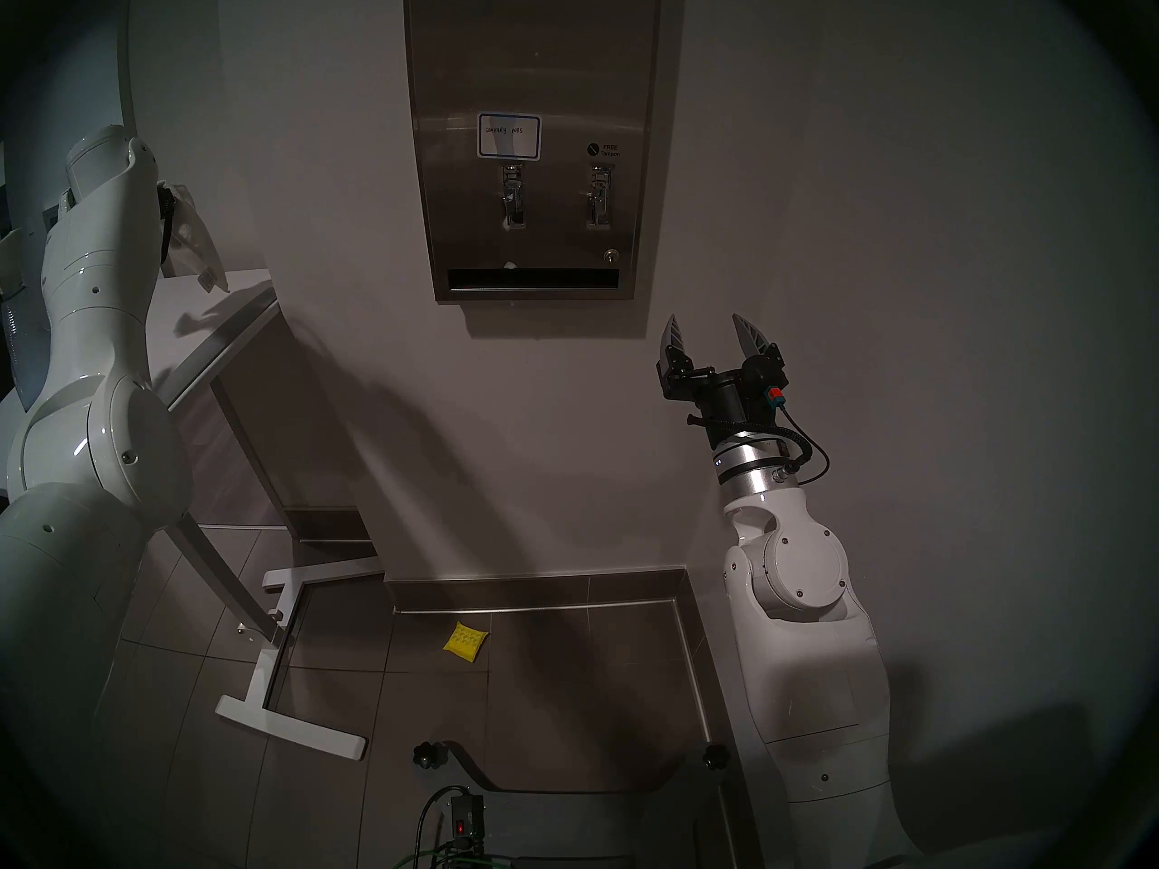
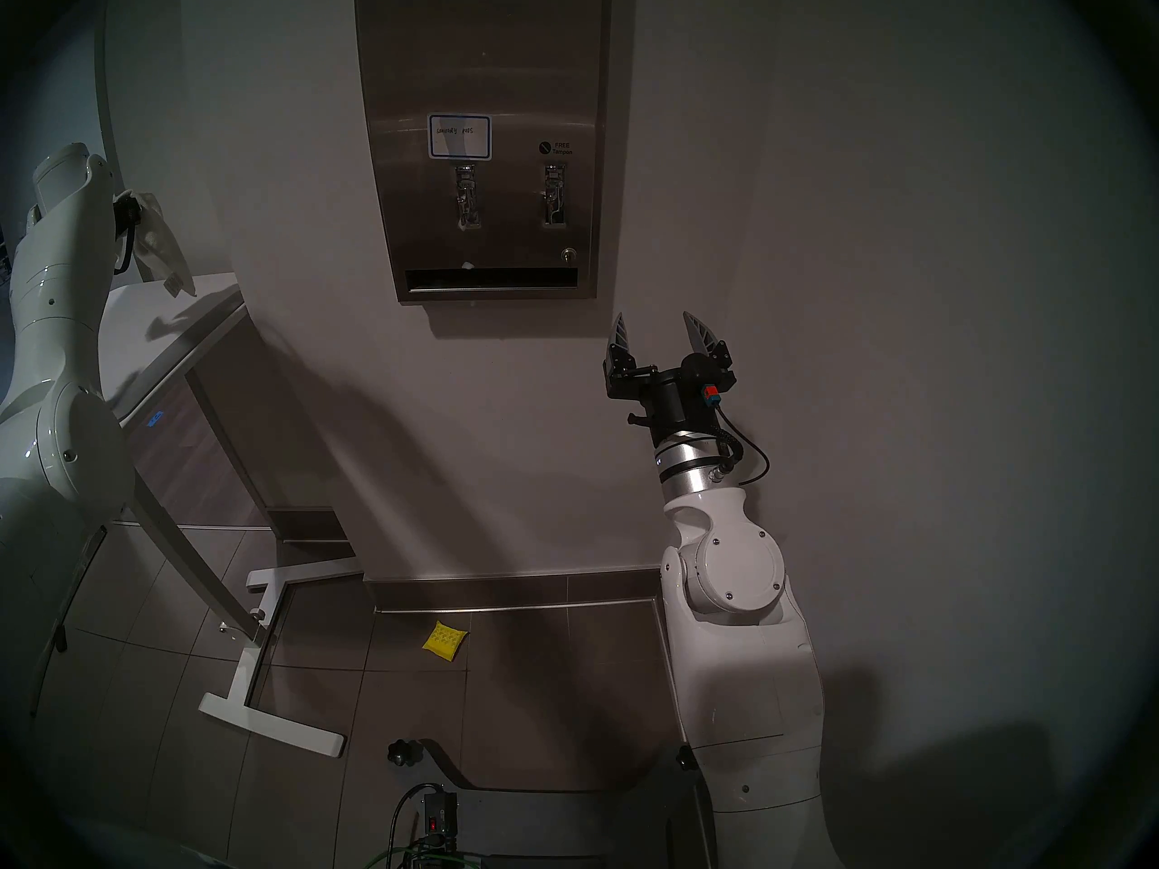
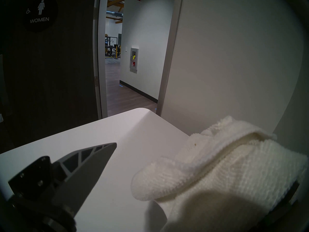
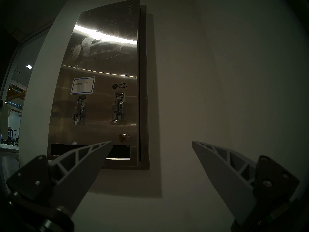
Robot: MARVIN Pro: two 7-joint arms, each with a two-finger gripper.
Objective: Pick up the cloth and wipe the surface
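Observation:
The off-white terry cloth (image 3: 225, 173) lies draped over the right finger of my left gripper (image 3: 153, 151), which stands open; its bare left finger (image 3: 87, 161) is well apart from the cloth. In the head view the cloth (image 1: 191, 231) hangs from that gripper over the white table, its tag at the bottom. The steel dispenser front (image 1: 533, 65) hangs on the wall, with a blue-bordered label (image 1: 508, 135), two chrome levers and a dark slot. My right gripper (image 1: 705, 335) points up, open and empty, below and to the right of the dispenser (image 4: 107, 59).
A white table (image 1: 188, 322) stands at the left against the wall, with its foot (image 1: 288, 717) on the tiled floor. A small yellow pad (image 1: 465, 642) lies on the floor below the dispenser. Behind the table are a doorway (image 3: 113, 67) and a dark door (image 3: 50, 67).

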